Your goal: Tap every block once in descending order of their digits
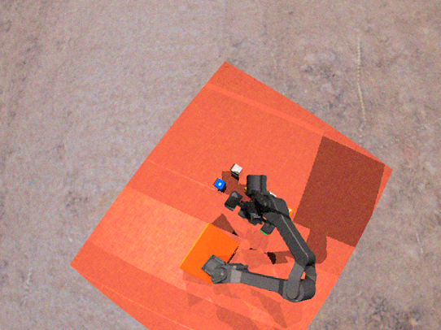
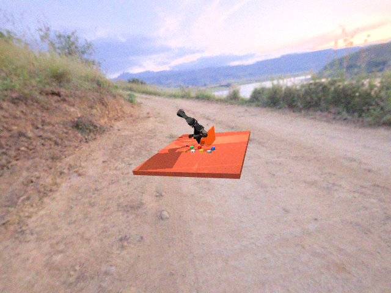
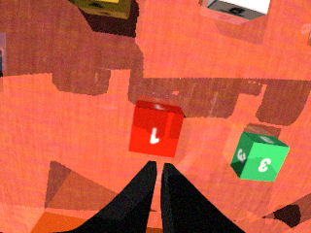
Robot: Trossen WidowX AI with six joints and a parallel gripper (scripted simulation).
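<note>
My gripper (image 3: pixel 158 169) (image 2: pixel 198 143) is shut with nothing between its tips. In the wrist view the tips are just below the near edge of the red block (image 3: pixel 155 130) (image 2: pixel 199 147), which shows a 1; no contact is visible. The green block (image 3: pixel 263 159) (image 2: pixel 191 147), showing a 3, is to the right. The yellow block (image 3: pixel 111 10) (image 2: pixel 201 150) and a white block (image 3: pixel 243 6) (image 2: pixel 192 151) are at the wrist view's top, their digits unclear. The blue block (image 1: pixel 219 184) (image 2: pixel 213 148), a second pale block (image 1: pixel 236 168) (image 2: pixel 209 151) and the orange block (image 2: pixel 185 151) stand farther out.
The arm (image 1: pixel 294 241) hides much of the block group in the top view. An orange panel (image 1: pixel 213 244) (image 2: pixel 211 137) stands near the arm's base on the red-orange table (image 1: pixel 182 132) (image 2: pixel 214 166). Dark shadows cross the table.
</note>
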